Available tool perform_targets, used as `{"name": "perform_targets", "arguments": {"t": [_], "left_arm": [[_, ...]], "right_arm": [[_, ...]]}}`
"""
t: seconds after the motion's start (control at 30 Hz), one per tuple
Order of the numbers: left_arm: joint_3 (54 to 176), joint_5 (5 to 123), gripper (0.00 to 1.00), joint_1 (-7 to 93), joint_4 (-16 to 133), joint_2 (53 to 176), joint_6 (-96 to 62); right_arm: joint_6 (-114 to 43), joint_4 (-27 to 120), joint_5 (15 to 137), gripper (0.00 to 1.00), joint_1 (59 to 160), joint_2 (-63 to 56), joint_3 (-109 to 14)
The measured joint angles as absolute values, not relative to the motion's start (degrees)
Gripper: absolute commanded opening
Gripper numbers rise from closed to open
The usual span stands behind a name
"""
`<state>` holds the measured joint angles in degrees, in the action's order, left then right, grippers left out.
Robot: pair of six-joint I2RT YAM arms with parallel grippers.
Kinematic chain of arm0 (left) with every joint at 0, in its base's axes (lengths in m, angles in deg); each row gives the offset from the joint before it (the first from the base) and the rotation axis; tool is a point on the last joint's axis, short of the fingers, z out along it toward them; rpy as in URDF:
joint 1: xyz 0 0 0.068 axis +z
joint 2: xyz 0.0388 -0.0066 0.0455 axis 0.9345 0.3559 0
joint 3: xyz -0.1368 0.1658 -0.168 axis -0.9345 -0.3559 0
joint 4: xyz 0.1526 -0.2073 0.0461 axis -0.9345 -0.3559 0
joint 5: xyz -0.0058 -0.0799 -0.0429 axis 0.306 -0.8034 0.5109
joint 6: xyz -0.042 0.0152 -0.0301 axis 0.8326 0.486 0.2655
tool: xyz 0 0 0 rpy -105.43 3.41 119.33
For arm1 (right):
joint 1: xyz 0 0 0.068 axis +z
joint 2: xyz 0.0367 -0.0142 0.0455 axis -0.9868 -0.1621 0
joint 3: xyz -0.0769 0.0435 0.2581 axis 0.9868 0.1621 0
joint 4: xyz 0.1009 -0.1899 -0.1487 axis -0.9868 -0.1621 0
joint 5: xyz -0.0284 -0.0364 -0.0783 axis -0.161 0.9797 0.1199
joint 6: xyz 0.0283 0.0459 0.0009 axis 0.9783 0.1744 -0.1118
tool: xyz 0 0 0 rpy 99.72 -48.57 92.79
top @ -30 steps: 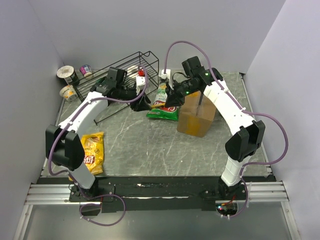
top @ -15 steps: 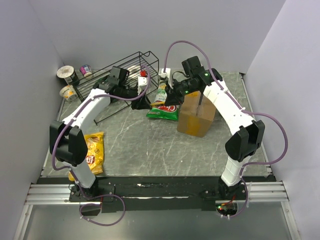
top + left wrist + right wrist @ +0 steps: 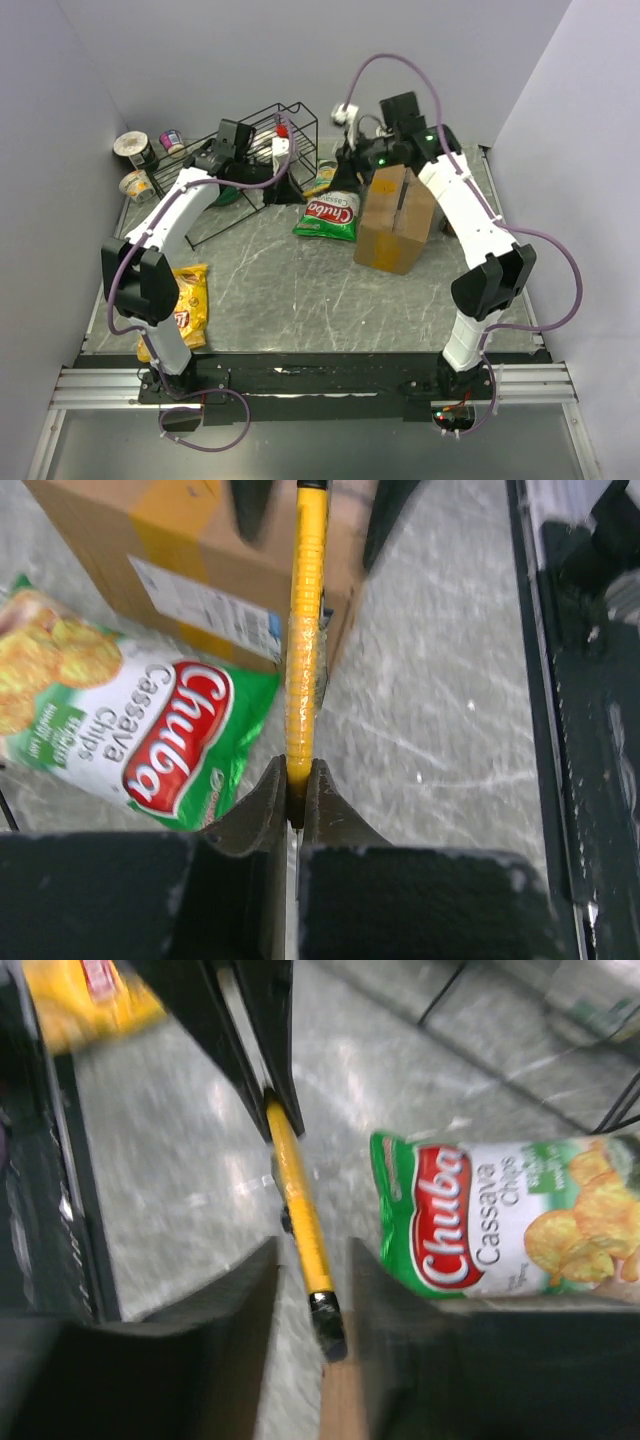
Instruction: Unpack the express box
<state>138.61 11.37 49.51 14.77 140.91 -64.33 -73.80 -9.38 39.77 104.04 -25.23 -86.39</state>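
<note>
Two hands: both of mine are on one slim yellow tool point(image 3: 305, 630), which runs between them.
Left hand: my left gripper point(image 3: 297, 775) is pinched tight on the near end of the tool, with no gap beside it.
Right hand: my right gripper point(image 3: 312, 1260) has its fingers standing apart on either side of the tool's dark-tipped end. I see a gap on both sides, so I judge it holds nothing.
Task object: the express box point(image 3: 200, 560) stands upright just ahead of my left fingers, past the tool's far end and close below my right hand.
Done so far: little that I can confirm. The box flaps look down, with a dark seam along the top and a tape band across one face.
Left to do: my judgement is cut the tape, fold the flaps back, lift out the contents.
Uncertain: a green chip bag point(image 3: 110, 715) lies flat to the left of my left fingers, touching the box base. I cannot tell whether it came from the box.
Surface: grey marbled tabletop point(image 3: 300, 290), matte and level.
Room: pale walls point(image 3: 200, 60) close in on three sides. A wire rack point(image 3: 262, 140) stands beyond my left hand.
</note>
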Motion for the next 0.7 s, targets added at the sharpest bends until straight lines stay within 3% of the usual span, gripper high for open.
{"name": "perform_targets", "arguments": {"t": [0.03, 0.07, 0.1, 0.33, 0.7], "left_arm": [[138.79, 10.58, 0.01, 49.79, 16.33, 140.91, -62.76], [138.83, 9.75, 0.01, 50.27, 17.86, 140.91, -61.06], [138.83, 8.88, 0.01, 50.73, 19.08, 140.91, -59.28], [136.53, 2.30, 0.01, 52.53, 30.88, 140.63, -44.75], [134.94, -5.05, 0.01, 52.15, 45.77, 140.63, -26.43]], "right_arm": [[-71.75, -8.68, 38.83, 0.75, 103.37, -25.36, -87.98], [-69.52, -7.72, 37.74, 0.93, 102.45, -25.36, -89.12], [-67.70, -6.58, 36.51, 0.95, 101.44, -25.18, -89.78], [-61.67, -4.53, 28.56, 0.93, 95.02, -23.70, -88.86], [-63.79, -4.35, 22.06, 0.91, 96.48, -22.36, -84.73]]}}
